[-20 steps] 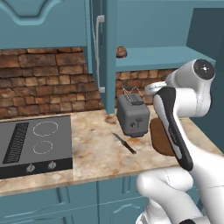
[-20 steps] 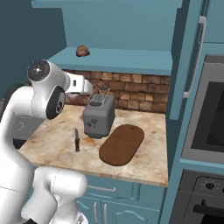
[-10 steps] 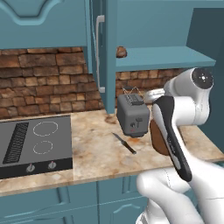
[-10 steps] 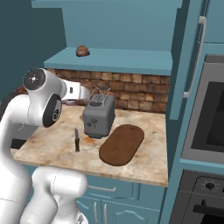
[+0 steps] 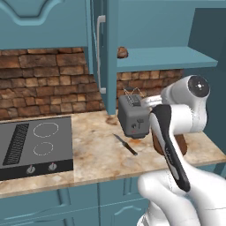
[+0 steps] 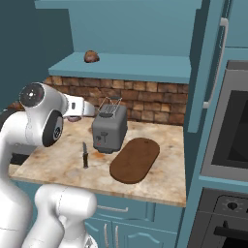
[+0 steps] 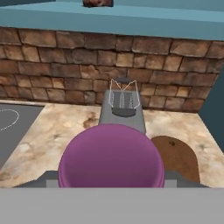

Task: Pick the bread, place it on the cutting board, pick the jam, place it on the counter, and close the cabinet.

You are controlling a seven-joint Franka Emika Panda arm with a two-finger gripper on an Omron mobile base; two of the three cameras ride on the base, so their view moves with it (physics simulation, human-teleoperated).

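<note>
Hand view: one jam (image 7: 111,155), one toaster (image 7: 123,114).

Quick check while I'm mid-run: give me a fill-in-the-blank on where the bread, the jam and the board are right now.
1. The bread sits on the open cabinet's ____.
2. In the hand view, the jam fills the space just in front of the ____.
3. On the counter, the cutting board lies beside the ____.
4. A small ____ lies on the counter in front of the toaster.

Missing words: shelf; gripper; toaster; knife
</note>
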